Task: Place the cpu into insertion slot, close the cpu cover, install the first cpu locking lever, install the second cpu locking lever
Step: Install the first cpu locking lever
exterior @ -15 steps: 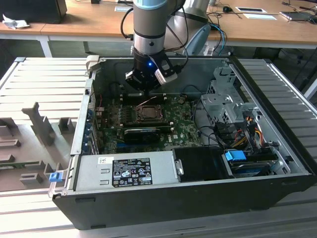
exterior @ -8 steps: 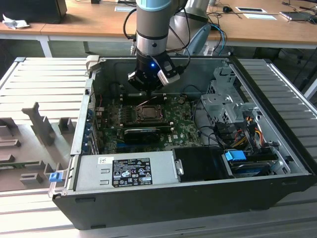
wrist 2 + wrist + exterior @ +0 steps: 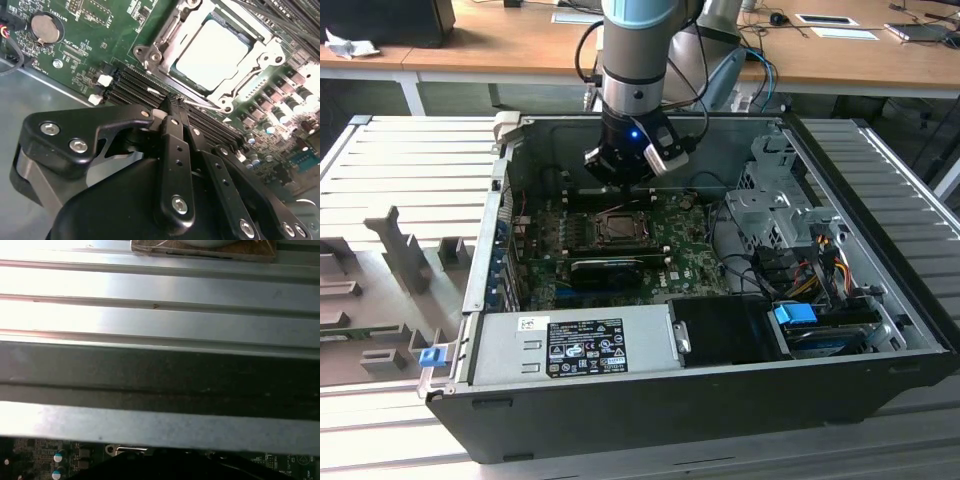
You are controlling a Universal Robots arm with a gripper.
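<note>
I saw the arm (image 3: 630, 60) reaching down into the open case (image 3: 720, 400), the claw (image 3: 625, 180) hanging over the far part of the green board (image 3: 690, 265), just beyond the slot (image 3: 620, 228).

In the second wrist view the claw (image 3: 175, 102) was clenched, black fingers (image 3: 172, 150) pressed together with no gap and nothing between them. The fingertips sat right at a thin silvery lever (image 3: 207, 104) that ran along the socket's edge, between the socket and the long black memory slots (image 3: 145, 87). I could not tell whether the tips actually touched the wire.

The cpu (image 3: 212, 52) lay in the slot, silvery face up, showing through the window of the cover (image 3: 265, 60). The cover lay flat over the chip, its frame around the silvery face. In the exterior view the socket sat near the middle of the board, with the graphics card (image 3: 610, 268) just on the near side of it.

A coin cell (image 3: 45, 27) sat near the board's edge, well apart from the socket. The power supply (image 3: 570, 345) filled the case's near edge. The first wrist view showed grey ribbed metal panels (image 3: 160, 325) and a strip of board (image 3: 45, 457) at the frame's edge.
</note>
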